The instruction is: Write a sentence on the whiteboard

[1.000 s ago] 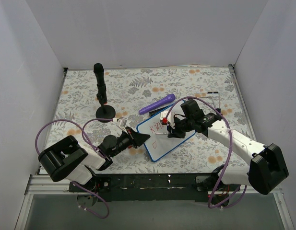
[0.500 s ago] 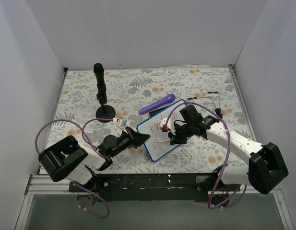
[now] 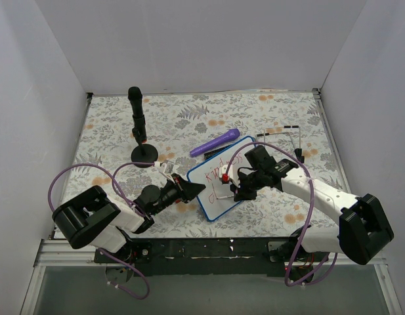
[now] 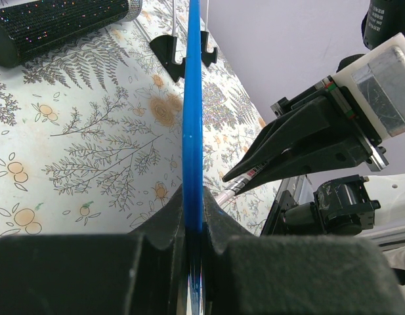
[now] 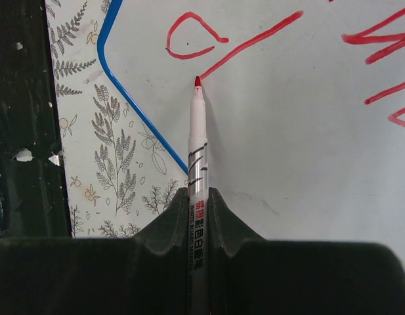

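- Two arms are working one board. The step in hand, as judged, is writing, with the second line barely begun.
- Left of centre, top view: the left gripper (image 3: 191,189) has its jaws pinching the board's blue frame at the left edge.
- Lower centre: the whiteboard (image 3: 214,202) rests skewed on the floral mat (image 3: 110,125).
- The sentence (image 3: 217,172) is incomplete: red lettering along the upper line, only a loop and one long stroke below.
- The red marker (image 5: 197,138) has its tip at the stroke's lower end, apparently touching the board.
- Right of centre: the right gripper (image 3: 232,185) has its jaws clamped on the marker barrel.
- Next move calls for steady tip contact, small controlled strokes along the lower line, and a firm left-hand clamp.
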{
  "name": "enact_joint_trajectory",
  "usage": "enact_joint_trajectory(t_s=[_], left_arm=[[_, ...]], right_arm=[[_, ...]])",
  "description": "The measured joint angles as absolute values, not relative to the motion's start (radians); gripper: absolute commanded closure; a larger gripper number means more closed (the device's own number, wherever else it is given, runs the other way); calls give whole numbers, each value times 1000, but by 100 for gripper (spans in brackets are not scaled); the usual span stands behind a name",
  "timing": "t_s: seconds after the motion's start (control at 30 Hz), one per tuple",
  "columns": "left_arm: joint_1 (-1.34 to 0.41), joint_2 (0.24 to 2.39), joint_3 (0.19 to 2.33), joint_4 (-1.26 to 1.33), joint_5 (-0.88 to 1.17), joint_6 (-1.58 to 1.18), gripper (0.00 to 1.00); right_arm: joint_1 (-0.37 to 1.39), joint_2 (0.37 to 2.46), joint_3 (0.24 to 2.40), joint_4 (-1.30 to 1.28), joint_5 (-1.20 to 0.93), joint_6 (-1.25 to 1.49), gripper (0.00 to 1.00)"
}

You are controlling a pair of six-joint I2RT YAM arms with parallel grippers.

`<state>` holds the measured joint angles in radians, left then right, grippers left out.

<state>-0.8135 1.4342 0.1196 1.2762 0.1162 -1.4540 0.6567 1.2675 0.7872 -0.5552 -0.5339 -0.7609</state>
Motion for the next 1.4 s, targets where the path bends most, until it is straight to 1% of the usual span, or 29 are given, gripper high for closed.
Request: enact_joint_trajectory(t_s=[0.73,1.4], left_arm=[[-813,1430,120,1274,112,-1446,100],[-813,1427,120,1272,112,-1444,100]], right_arm=[[621,1269,823,-520,-527,-676,99],[616,1282,817,-582,-523,-764,99]])
